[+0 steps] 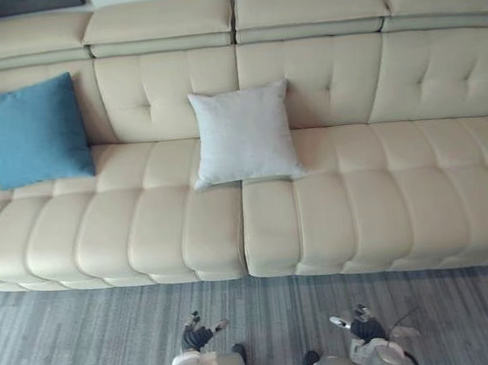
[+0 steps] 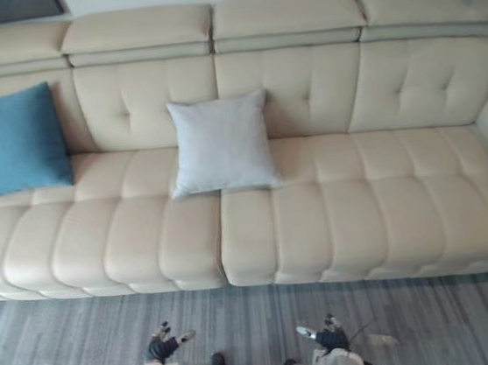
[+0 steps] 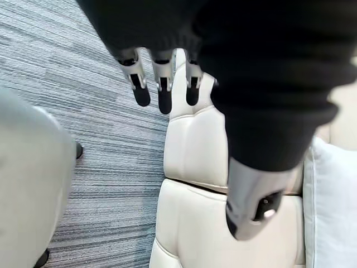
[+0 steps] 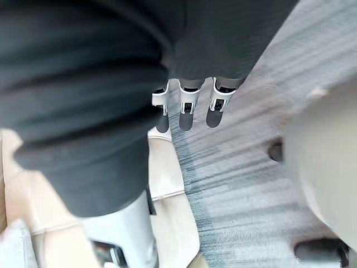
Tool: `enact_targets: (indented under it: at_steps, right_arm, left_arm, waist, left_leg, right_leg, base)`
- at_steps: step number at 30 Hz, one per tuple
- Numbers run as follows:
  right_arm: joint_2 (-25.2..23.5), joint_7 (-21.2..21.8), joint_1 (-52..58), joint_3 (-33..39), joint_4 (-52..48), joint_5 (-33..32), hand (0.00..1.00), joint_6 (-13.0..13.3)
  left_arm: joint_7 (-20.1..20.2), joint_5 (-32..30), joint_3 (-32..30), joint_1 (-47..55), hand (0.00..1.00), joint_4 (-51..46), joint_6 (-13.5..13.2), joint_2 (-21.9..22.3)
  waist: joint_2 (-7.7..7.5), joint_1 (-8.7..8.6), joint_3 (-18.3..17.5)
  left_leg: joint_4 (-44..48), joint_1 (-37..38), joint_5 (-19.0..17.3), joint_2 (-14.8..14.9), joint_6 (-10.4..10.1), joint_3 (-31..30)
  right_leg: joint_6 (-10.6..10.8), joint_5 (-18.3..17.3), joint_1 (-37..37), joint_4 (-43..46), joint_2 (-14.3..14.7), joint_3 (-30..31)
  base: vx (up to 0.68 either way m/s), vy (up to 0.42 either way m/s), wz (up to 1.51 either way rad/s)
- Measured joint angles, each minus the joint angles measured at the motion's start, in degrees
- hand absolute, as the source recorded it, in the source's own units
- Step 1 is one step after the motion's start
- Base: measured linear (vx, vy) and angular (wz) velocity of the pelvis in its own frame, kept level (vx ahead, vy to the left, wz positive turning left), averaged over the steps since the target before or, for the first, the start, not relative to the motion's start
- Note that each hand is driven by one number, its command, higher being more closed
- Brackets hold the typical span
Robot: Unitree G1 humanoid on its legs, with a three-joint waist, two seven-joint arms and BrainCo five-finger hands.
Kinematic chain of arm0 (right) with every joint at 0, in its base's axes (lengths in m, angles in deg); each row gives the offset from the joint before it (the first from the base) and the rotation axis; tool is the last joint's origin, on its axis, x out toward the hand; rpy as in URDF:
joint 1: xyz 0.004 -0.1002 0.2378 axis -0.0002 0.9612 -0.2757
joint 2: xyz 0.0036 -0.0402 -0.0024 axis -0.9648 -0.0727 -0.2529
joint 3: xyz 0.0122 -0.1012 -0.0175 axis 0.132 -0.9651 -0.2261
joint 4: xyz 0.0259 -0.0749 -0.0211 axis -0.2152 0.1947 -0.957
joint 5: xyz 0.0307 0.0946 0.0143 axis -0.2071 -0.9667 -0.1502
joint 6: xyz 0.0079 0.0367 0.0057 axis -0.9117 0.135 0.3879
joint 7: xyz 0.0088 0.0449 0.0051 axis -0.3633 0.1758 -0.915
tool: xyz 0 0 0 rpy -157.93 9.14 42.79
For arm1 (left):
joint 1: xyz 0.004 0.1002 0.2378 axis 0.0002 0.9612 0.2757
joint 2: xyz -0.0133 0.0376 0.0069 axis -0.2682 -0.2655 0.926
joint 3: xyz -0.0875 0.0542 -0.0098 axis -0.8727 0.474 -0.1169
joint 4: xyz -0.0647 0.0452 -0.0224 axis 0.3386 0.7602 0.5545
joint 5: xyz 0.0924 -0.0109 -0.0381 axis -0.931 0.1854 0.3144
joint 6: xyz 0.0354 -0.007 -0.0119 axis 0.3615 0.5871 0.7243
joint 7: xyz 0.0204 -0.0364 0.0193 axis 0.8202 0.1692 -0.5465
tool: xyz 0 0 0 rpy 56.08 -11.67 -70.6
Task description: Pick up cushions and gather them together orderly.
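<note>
A cream sofa (image 1: 362, 213) is seen along the far side of a grey striped floor (image 1: 69, 352). Two cushions are set on its seat, well apart from each other. A blue cushion (image 1: 35, 131) is propped upright against the backrest at the left end of the sofa, just beside the left armrest. A pale grey cushion (image 1: 243, 134) is leaned against the backrest near the middle of the sofa. Its lower edge rests on the seat, across the seam where the two seat sections meet.

The left hand (image 1: 197, 333) is held low over the floor, in front of the sofa's front edge and a little left of the middle seam. The right hand (image 1: 362, 326) is held at the same height further to the right. Both hands are kept well apart from the sofa and from both cushions.

In the left wrist view the fingers (image 3: 162, 84) are stretched out straight in a row, with the thumb (image 3: 251, 206) set apart from them, and nothing is held. The front of the sofa and the floor are seen past them. In the right wrist view the fingers (image 4: 187, 111) are likewise held straight and nothing is grasped, and the floor and a part of the sofa are seen past them.
</note>
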Motion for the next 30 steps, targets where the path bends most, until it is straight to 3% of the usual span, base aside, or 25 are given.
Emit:
enact_targets:
  at_steps: [2,5,10,16,17,18,19,20,22,23,26,28,29,30]
  right_arm:
    - [0.4,0.0,1.6,0.5,0.5,-0.1,0.0,0.1]
    - [0.6,-0.1,1.9,2.5,2.6,-1.0,0.0,0.2]
    - [0.9,-0.1,2.2,4.5,4.7,-1.3,0.0,0.0]
    - [1.4,-0.1,1.2,5.7,5.6,-2.3,0.0,-0.6]
    - [2.3,-0.1,0.0,5.3,6.9,-2.3,0.0,-0.7]
    - [2.6,-0.1,-1.8,4.4,7.2,-2.3,0.0,-1.0]
    - [2.5,-0.1,-2.6,4.4,7.0,-2.3,0.0,-1.0]
    - [2.5,-0.1,-3.0,4.4,7.1,-2.3,0.0,-1.1]
    - [2.4,-0.1,-3.9,4.3,7.1,-2.1,0.0,-1.1]
    - [2.4,-0.1,-3.6,4.0,7.2,-2.1,0.0,-1.1]
    - [2.6,-0.1,-4.0,4.0,7.2,-2.1,0.0,-1.1]
    - [2.4,-0.1,-3.8,4.0,7.0,-2.1,0.0,-1.0]
    - [2.8,-0.3,-3.1,3.7,7.1,-2.2,0.0,-1.0]
    - [2.6,-0.4,-3.2,3.4,7.1,-2.2,0.0,-1.1]
  left_arm:
    - [0.0,0.0,0.4,0.1,0.0,2.5,0.1,-0.6]
    - [0.2,-0.1,0.9,0.4,0.0,4.2,0.1,-0.8]
    - [0.4,-0.2,2.1,0.3,0.0,5.7,0.1,-0.7]
    - [1.1,-1.2,2.2,-0.9,0.0,7.2,0.2,-0.7]
    - [1.2,-1.3,2.2,-1.1,0.0,7.4,0.2,-0.5]
    - [1.2,-1.3,2.1,-1.4,0.0,7.3,0.2,-0.3]
    - [1.3,-1.3,2.1,-1.5,0.0,7.3,0.3,-0.6]
    - [1.2,-1.2,2.2,-2.2,0.0,6.9,0.4,-0.5]
    - [1.2,-1.2,2.1,-1.9,0.0,6.2,0.4,-0.3]
    - [1.2,-1.2,2.1,-2.0,0.0,5.9,0.3,-0.4]
    - [1.3,-1.2,2.1,-2.1,0.0,5.8,0.3,0.1]
    - [1.4,-1.2,2.0,-2.8,0.0,5.6,0.3,-0.3]
    - [1.4,-1.2,1.8,-3.0,0.0,4.8,0.2,-0.4]
    - [1.4,-1.2,0.9,-3.0,0.0,4.5,0.1,-0.3]
  waist:
    - [-0.17,-1.09,-1.7]
    - [0.18,-1.18,-2.6]
    - [0.94,-1.48,-3.3]
    - [1.07,-1.76,-2.7]
    - [1.86,-1.73,-2.6]
    - [2.67,-1.44,-2.0]
    - [2.4,-1.6,-1.8]
    - [2.2,-1.86,-1.7]
    - [2.42,-1.04,-1.5]
    - [1.67,-1.15,-1.6]
    - [3.08,-1.07,-0.3]
    - [2.19,-1.37,0.4]
    - [1.98,-1.3,0.9]
    - [2.09,-0.86,1.3]
  left_leg:
    - [-3.7,2.2,0.3,-1.3,0.1,0.3]
    - [-7.7,5.1,1.6,-2.1,0.6,1.0]
    - [-9.5,6.7,3.3,-1.9,2.1,3.1]
    - [-8.7,9.0,1.7,-0.6,2.3,9.4]
    - [-8.3,8.8,1.0,0.9,2.1,11.6]
    - [-8.3,8.5,1.0,2.5,2.1,15.0]
    - [-8.4,8.5,1.0,2.6,2.1,16.2]
    - [-8.4,8.7,0.9,2.8,2.0,19.2]
    - [-7.4,9.3,0.9,3.3,2.0,23.2]
    - [-6.1,9.7,0.6,3.2,1.5,23.7]
    - [2.0,9.2,-3.3,6.5,0.4,23.2]
    - [15.2,4.7,-4.1,10.0,1.3,21.5]
    - [27.4,0.0,-3.7,13.2,3.2,19.4]
    - [32.3,-2.2,-5.1,14.2,4.6,17.0]
  right_leg:
    - [0.6,1.8,2.0,-3.8,-0.5,0.6]
    - [0.9,3.6,3.3,-7.4,-0.3,2.6]
    - [1.1,5.1,3.6,-9.7,0.5,5.6]
    - [1.0,8.6,2.9,-12.9,2.7,11.3]
    - [0.1,11.7,2.0,-14.0,4.3,7.5]
    - [-3.8,12.1,1.0,-14.2,4.9,-1.6]
    - [-5.3,10.1,0.2,-12.2,4.4,-7.9]
    - [-6.0,6.2,-1.1,-8.0,2.8,-19.1]
    - [-7.6,3.3,-1.2,-2.8,-0.1,-33.4]
    - [-6.2,2.9,-0.6,-2.5,-0.2,-34.3]
    - [-6.3,0.9,0.5,-2.5,2.1,-29.9]
    - [-6.8,-1.3,1.5,-1.8,2.5,-28.8]
    - [-7.4,-2.2,3.0,-2.1,4.0,-27.8]
    - [-8.3,-3.0,3.7,-2.1,5.0,-26.8]
  base:
    - [-0.01,0.116,-0.19]
    - [0.08,0.089,-0.3]
    - [0.15,0.033,-0.35]
    - [0.12,0.015,-0.9]
    - [0.02,-0.065,-1.22]
    - [0.01,-0.087,-1.22]
    - [0.01,-0.102,-1.15]
    - [0.02,-0.096,-0.89]
    - [0.06,-0.12,-1.09]
    - [0.09,-0.138,-0.99]
    - [0.1,-0.171,-0.77]
    - [0.04,-0.182,-0.27]
    - [0.07,-0.207,-0.24]
    - [0.11,-0.202,-0.57]
